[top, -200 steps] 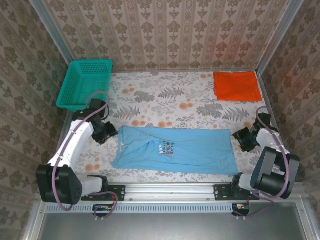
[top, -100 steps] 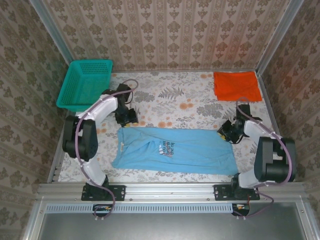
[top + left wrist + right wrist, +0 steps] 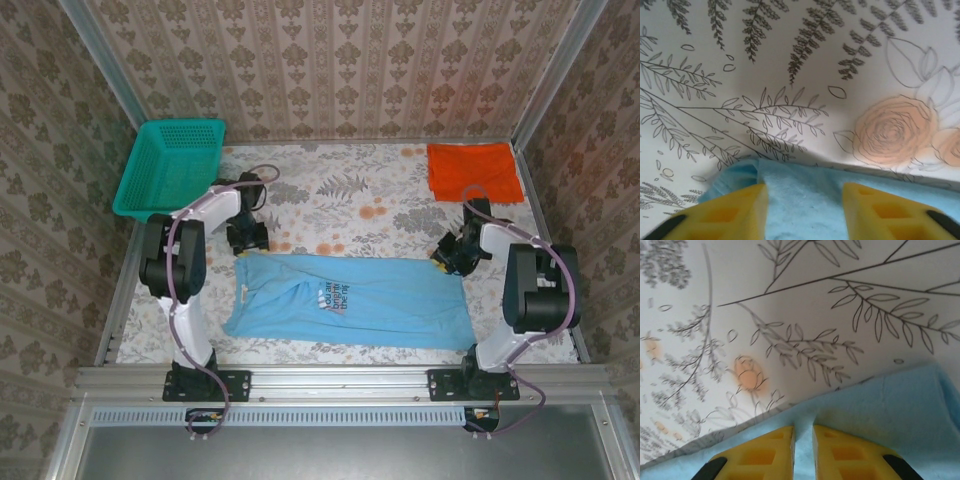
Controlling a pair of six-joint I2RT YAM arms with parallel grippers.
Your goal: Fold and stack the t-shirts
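The left gripper point(image 3: 804, 192) stands with its yellow fingers point(image 3: 735, 205) parted, astride the far edge of the light blue cloth t-shirt point(image 3: 350, 300), whose fabric lies flat between them. The right gripper point(image 3: 803, 432) has its fingers almost together, pinching a thin strip of that tee's far edge. From above, the two grippers sit at the tee's 10 and 2 o'clock corners. The tee lies spread out, chest print up, on the flower-printed tablecloth point(image 3: 340, 190). A folded plain orange-red cloth t-shirt point(image 3: 475, 170) rests at the table's 1 o'clock corner, and a teal plastic mesh basket point(image 3: 170, 165) at 11 o'clock.
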